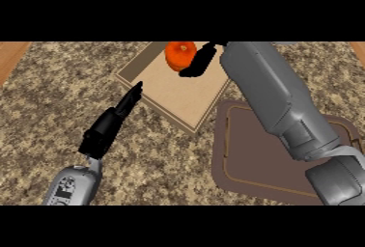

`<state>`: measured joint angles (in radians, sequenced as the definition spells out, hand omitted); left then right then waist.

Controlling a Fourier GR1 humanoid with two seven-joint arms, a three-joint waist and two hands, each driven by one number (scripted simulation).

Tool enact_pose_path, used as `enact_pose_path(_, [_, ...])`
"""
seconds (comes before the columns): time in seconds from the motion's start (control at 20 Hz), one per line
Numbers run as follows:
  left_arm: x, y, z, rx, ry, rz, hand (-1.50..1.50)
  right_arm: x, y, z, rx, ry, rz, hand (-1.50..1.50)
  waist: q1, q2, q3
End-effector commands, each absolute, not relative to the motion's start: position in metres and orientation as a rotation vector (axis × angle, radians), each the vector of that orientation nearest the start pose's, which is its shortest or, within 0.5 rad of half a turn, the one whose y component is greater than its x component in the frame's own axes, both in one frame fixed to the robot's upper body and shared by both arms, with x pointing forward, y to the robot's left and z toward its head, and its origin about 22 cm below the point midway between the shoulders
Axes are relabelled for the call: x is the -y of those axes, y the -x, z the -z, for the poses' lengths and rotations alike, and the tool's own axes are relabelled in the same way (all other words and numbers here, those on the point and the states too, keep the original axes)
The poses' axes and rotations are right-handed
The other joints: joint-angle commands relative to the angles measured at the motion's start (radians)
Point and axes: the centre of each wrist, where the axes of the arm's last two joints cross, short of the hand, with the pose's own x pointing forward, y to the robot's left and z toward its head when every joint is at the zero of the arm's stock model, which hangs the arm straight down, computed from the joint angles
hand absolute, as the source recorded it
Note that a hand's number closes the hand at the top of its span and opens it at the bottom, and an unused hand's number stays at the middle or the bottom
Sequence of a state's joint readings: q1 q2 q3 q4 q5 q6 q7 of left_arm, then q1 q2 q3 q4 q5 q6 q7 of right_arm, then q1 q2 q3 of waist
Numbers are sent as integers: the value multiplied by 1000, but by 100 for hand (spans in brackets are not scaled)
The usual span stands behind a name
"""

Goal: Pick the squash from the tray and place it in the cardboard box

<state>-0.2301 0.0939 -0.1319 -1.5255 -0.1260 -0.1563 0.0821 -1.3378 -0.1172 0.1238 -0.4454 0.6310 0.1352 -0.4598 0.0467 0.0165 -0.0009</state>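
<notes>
head view: right hand (198, 61) stretched over the cardboard box (178, 99), dark fingers curled beside the orange squash (180, 54) at the box's far end. can't tell whether fingers actually pinch it or only touch its side; can't tell either if squash already rests on box floor or hangs above it. tray (246, 159) lies bare, just right of box, partly under right forearm. left hand (118, 118) w/ straight fingers, over counter (57, 106) by box's near-left edge, holding nothing. risks, prob: letting go early so squash rolls toward far rim; forearm clipping box wall on pulling back, shifting box.
</notes>
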Motion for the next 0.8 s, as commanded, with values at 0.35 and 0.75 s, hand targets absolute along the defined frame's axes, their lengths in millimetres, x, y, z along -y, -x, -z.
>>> enact_pose_path(0.35, [-183, -289, -44, 1617, 87, 495, 0, 79, -464, -151, 1893, -96, -1164, -150, 18, 10, 1])
enact_pose_path(0.75, [-189, -290, -45, 1630, 89, 492, 0, 139, -482, -184, 1925, -355, -663, -150, 22, 12, 1])
